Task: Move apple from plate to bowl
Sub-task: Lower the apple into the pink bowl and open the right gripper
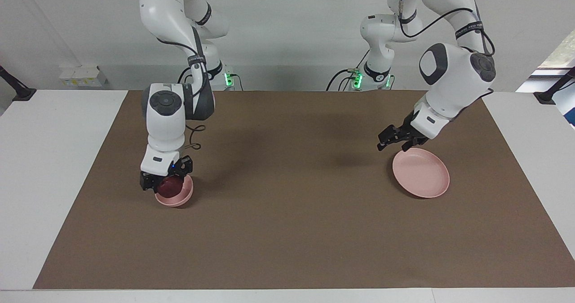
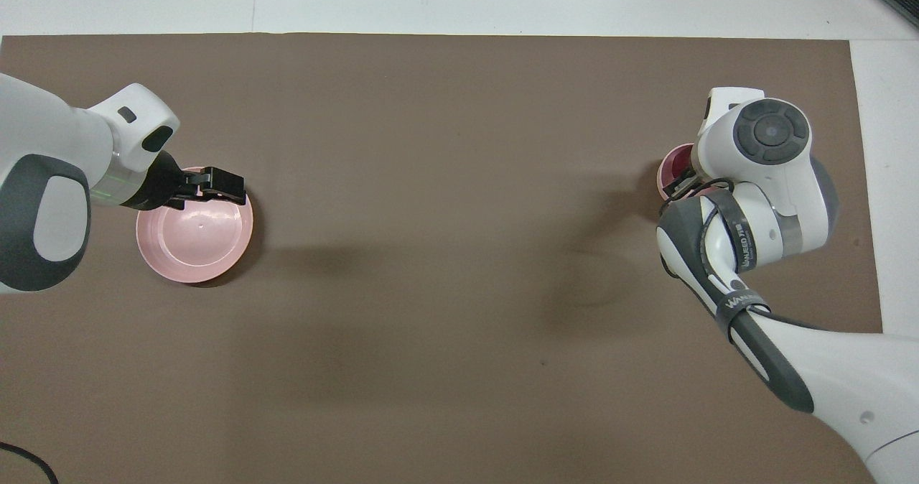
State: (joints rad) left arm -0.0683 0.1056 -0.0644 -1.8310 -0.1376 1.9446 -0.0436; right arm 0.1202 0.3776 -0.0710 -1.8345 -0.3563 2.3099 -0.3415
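Note:
The dark-red apple (image 1: 170, 186) sits low in the mouth of the small pink bowl (image 1: 177, 198) toward the right arm's end of the table. My right gripper (image 1: 166, 180) points straight down and is shut on the apple, one finger on each side of it. In the overhead view the right arm covers most of the bowl (image 2: 664, 179), and only a sliver of the apple (image 2: 677, 162) shows. The flat pink plate (image 1: 422, 175) lies bare toward the left arm's end and mostly shows in the overhead view (image 2: 194, 243). My left gripper (image 1: 394, 147) is open and empty, well above the plate.
A brown mat (image 1: 287, 213) covers the table between white side strips (image 1: 45, 181). Small white boxes (image 1: 83, 76) stand at the table's edge near the right arm's base. Black clamps (image 1: 13, 87) sit at both corners nearer the robots.

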